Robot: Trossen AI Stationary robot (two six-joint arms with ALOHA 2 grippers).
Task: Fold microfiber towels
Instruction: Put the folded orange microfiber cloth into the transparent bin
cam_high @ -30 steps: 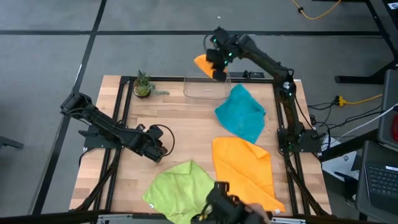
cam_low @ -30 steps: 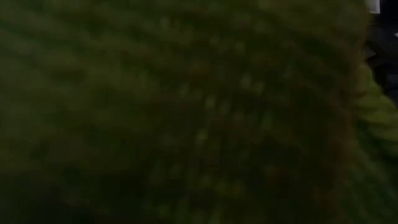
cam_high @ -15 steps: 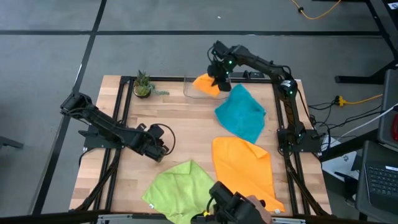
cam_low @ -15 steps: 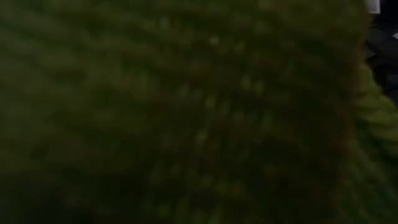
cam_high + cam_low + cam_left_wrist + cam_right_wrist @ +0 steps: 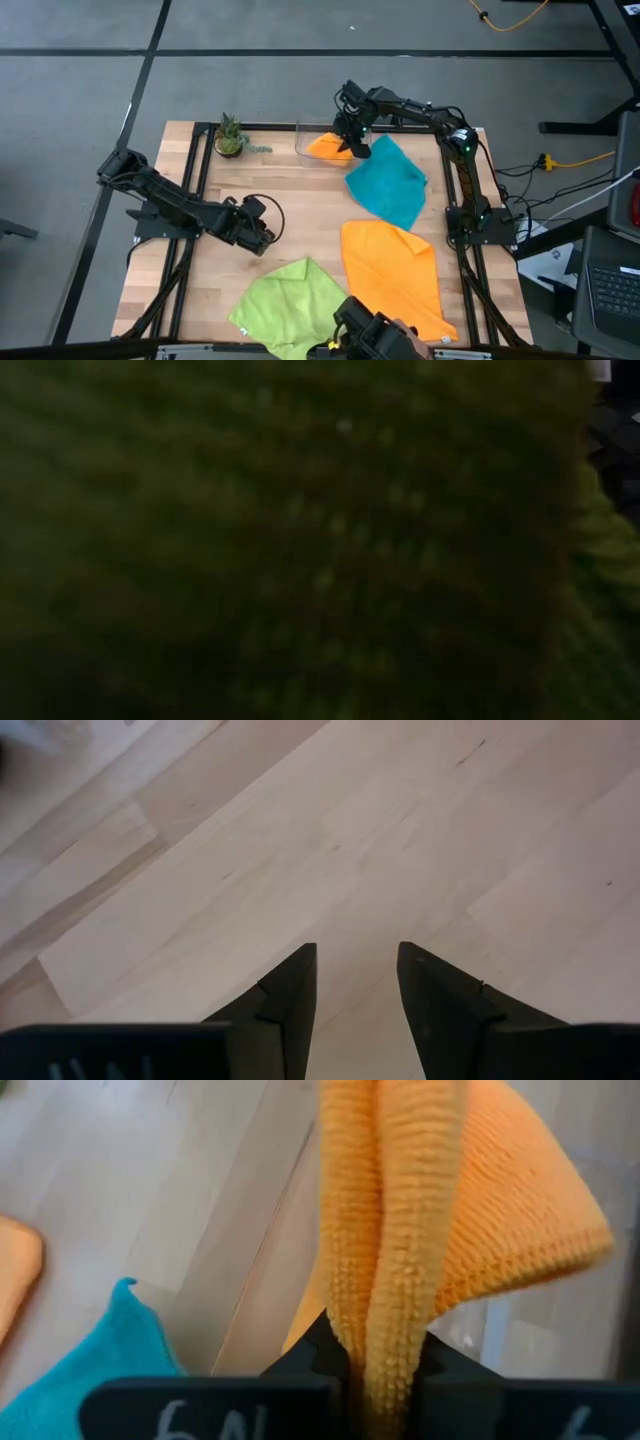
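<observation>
From overhead I see the right gripper (image 5: 349, 138) at the far edge of the table (image 5: 300, 215), down at the clear plastic bin (image 5: 312, 152), with a folded orange towel (image 5: 326, 146) lying in the bin beneath it. That view does not tell me how the fingers stand. My right wrist camera settles it: the two dark fingers (image 5: 318, 1342) are pressed onto a doubled fold of the same orange towel (image 5: 400, 1250), which fills the middle of the picture, with the bin wall (image 5: 500, 1330) pale behind it and a corner of the teal towel (image 5: 90, 1355) off to one side.

The overhead camera shows the teal towel (image 5: 388, 182) spread nearly flat just beside the bin, touching the gripper's side. A second orange towel (image 5: 392, 276) lies spread near the front right, and the lime green towel (image 5: 290, 300) is at the front edge, touching it. A small potted plant (image 5: 230, 136) stands at the far left corner.

My left gripper (image 5: 258, 228) waits low over bare wood, left of centre. Its wrist camera shows only tabletop planks (image 5: 300, 840) and the two fingers (image 5: 290, 995) standing apart with nothing between them.

The low camera gives me only a dark, blurred green weave (image 5: 300, 540), apparently the lime green towel lying right against the lens.
</observation>
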